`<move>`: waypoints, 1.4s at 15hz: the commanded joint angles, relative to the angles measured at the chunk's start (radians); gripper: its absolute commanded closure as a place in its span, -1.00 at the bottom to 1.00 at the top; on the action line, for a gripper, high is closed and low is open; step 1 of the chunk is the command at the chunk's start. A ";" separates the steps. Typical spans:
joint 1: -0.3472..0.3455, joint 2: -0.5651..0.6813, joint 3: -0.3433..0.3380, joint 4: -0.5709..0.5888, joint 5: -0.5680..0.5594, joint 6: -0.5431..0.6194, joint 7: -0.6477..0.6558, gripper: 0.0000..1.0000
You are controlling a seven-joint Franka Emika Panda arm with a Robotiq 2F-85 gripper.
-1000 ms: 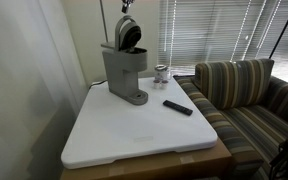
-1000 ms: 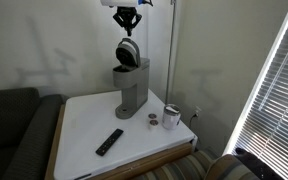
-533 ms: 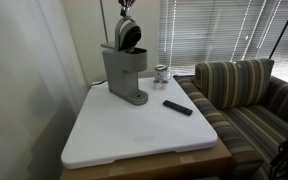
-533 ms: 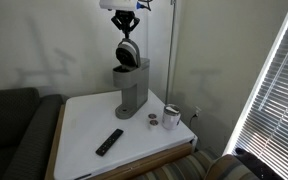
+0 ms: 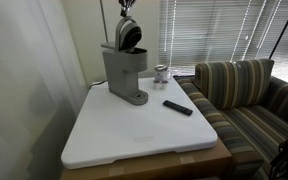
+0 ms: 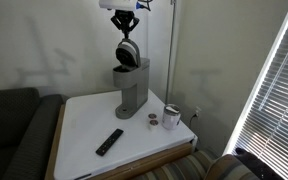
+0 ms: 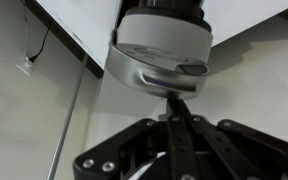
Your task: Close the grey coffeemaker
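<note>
Coffeemaker point(image 6: 132, 92) is sitting toward the back of the white table point(image 6: 84, 125), near the wall. Its rounded lid point(image 6: 129, 52) is flipped up, standing on edge above the grey body, so it's wide open. In both exterior views you can see the dark inside of the lid facing out.

Gripper point(image 6: 126, 32) hangs at a tilt over the machine, with its tips right at the top edge of the raised lid. Wrist view shows the 2 fingers point(image 7: 174, 130) pinched together into 1 thin line with nothing between them, so it's clenched on air. The fingertips sit against the lid's rim point(image 7: 164, 60) in that shot, but I honestly can't tell if they're touching or just a hair off.

Other stuff on the table: a flat black remote point(image 5: 178, 107) lies out in front of the machine, well apart from it. A small white cup point(image 5: 161, 73) stands off to the side of the machine, near the table's back edge. In an exterior view there are also 2 tiny round things point(image 6: 152, 120) just beside the cup, too small to make out.

Striped couch point(image 5: 239, 85) runs along one side of the table and a dark couch point(image 6: 9, 120) sits on another. Window blinds point(image 5: 214, 30) are behind.
</note>
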 commanded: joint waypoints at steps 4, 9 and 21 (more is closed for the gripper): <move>-0.024 -0.029 0.022 -0.049 0.021 -0.114 0.019 1.00; -0.024 -0.024 0.023 -0.044 0.019 -0.193 0.042 1.00; -0.016 0.012 0.016 -0.043 0.012 -0.289 0.064 1.00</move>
